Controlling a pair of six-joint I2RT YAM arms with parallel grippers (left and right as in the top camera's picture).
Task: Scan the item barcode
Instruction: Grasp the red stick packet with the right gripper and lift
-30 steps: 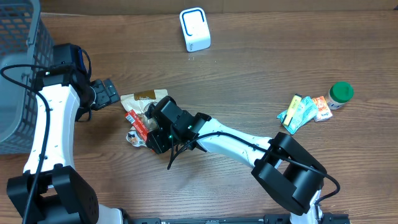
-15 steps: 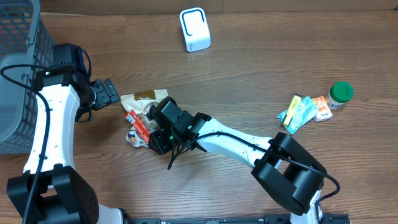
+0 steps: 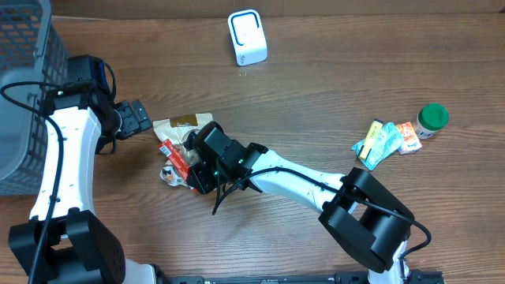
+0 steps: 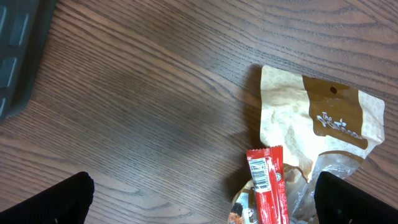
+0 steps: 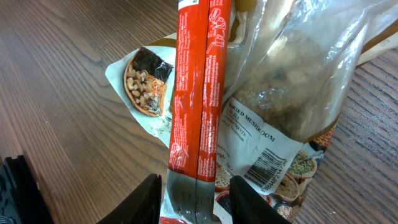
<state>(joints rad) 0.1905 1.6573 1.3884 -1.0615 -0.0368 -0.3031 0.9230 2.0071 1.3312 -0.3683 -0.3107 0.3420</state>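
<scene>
Long red foil-wrapped snack bar [image 5: 199, 93].
Near end between right jaws, part-open, not visibly clamped; long axis points ahead and to the left. Left jaws spread wide, empty, farther.

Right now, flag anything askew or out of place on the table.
A red bar wrapper lies slantwise across the tan mushroom bag with a clear window, one untidy heap under the right pincer. Nothing spilled.

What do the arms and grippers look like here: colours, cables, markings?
Both arms are white shells with black joints. The left arm carries a looping black cable; the right arm has a thinner black cable and a small green light near its wrist. The left gripper and right gripper have black fingers.
</scene>
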